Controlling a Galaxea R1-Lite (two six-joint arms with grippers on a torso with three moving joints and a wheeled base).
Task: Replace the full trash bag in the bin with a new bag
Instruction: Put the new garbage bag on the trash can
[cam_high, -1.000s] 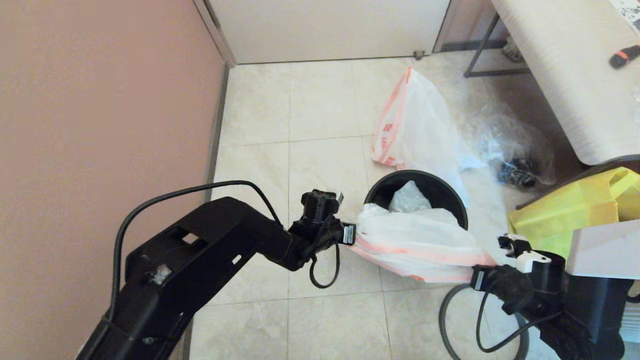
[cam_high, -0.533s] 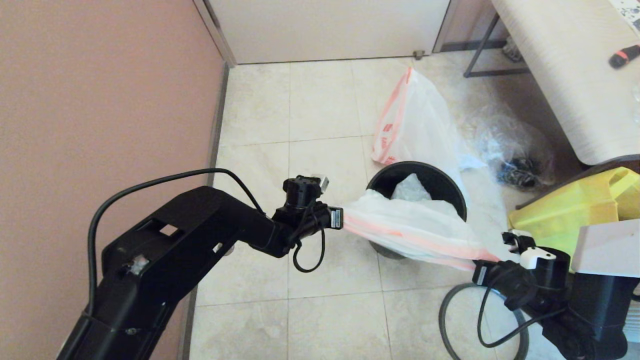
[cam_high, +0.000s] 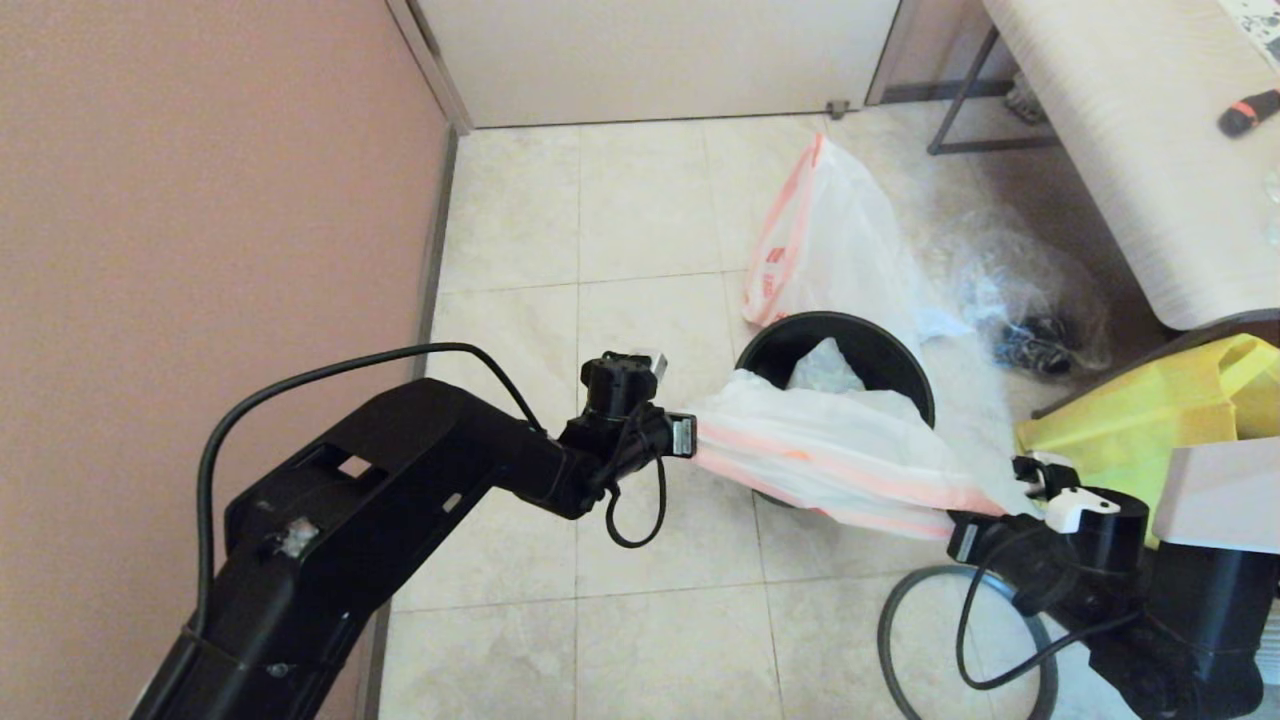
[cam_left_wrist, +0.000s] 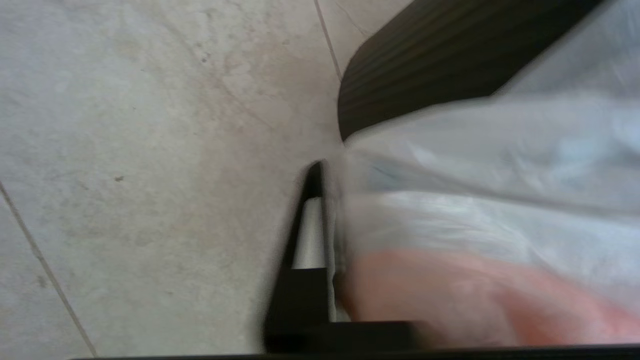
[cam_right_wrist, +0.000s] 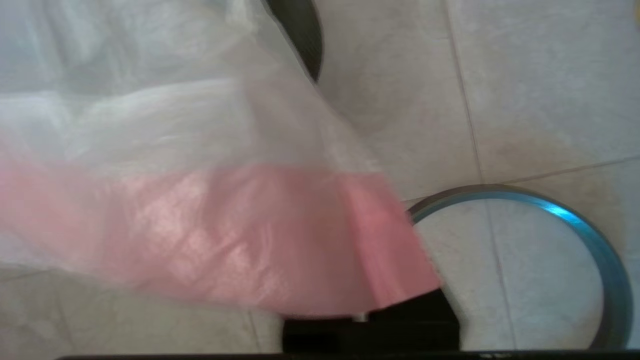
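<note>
Both grippers are clamping the new bag (cam_high: 830, 460): left gripper (cam_high: 686, 438) pinching one end, right gripper (cam_high: 968, 535) the other, stretching it between them over the bin (cam_high: 905, 365). The right wrist view is showing the rim ring (cam_right_wrist: 595, 235) lying just beside its gripper (cam_right_wrist: 370, 320) on the tiled floor (cam_high: 640, 230). Beyond the bin, the full trash bag (cam_high: 830, 250) is resting.

a: where's the left arm?
b: it reaches in from the lower left, forearm angled up, wrist bent level. the left gripper (cam_high: 690, 438) points toward the right arm, its fingers pinched on thin plastic film.
a: and the right arm?
b: low at the lower right, folded close to the body. the right gripper (cam_high: 962, 538) points back toward the left gripper, clamped on the same film.
</note>
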